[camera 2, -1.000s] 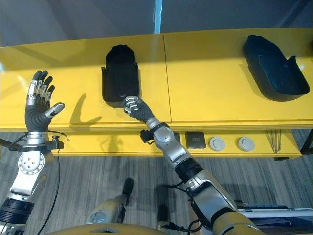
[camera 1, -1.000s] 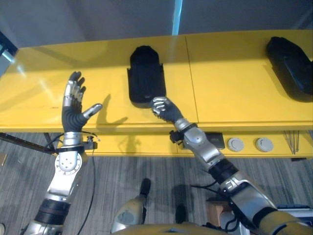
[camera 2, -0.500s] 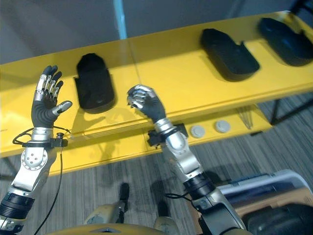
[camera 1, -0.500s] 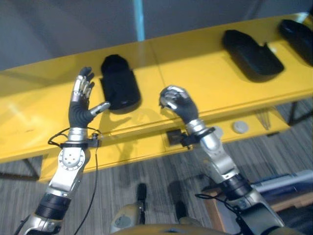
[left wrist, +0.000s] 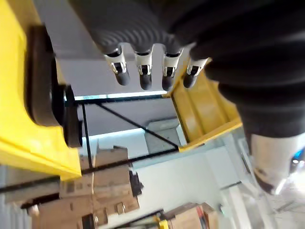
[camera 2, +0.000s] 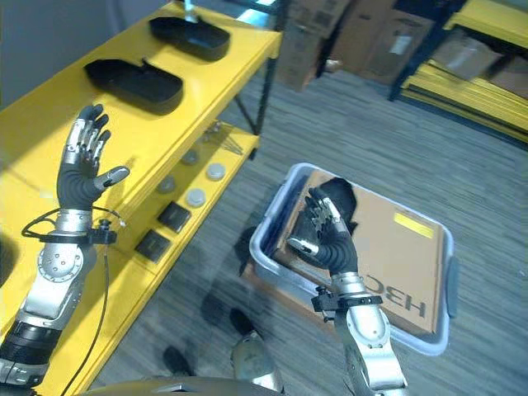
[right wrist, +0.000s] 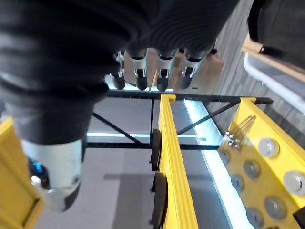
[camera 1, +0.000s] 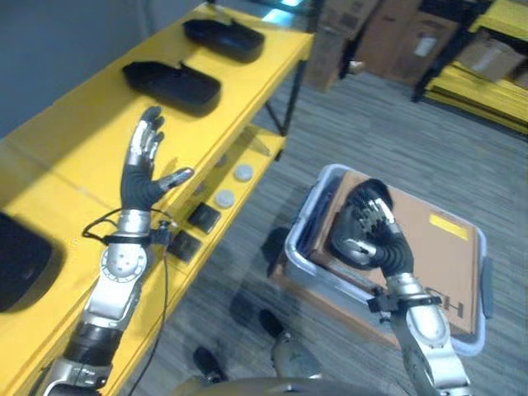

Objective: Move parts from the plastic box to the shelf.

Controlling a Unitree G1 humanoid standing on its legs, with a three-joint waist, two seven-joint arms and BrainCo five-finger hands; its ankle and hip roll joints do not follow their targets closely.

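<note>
Left hand (camera 1: 142,177) raised over the near edge of the yellow shelf (camera 1: 74,140), fingers straight and spread, thumb out to the right, holding nothing. Right hand (camera 1: 367,235) lifted above the plastic box (camera 1: 307,216), fingers loosely bent and apart, palm empty. Inside the box, a brown cardboard sheet (camera 1: 441,247) and one dark part (camera 2: 338,191) showing just beyond the right hand. On the shelf top, two black parts (camera 1: 172,84) (camera 1: 223,37) lying at the far end, well apart from the left hand, and another black part (camera 1: 23,260) at the near left edge. Bare yellow surface between these. Open grey floor (camera 1: 396,140) between shelf and box, with cardboard cartons (camera 1: 375,37) far beyond.
</note>
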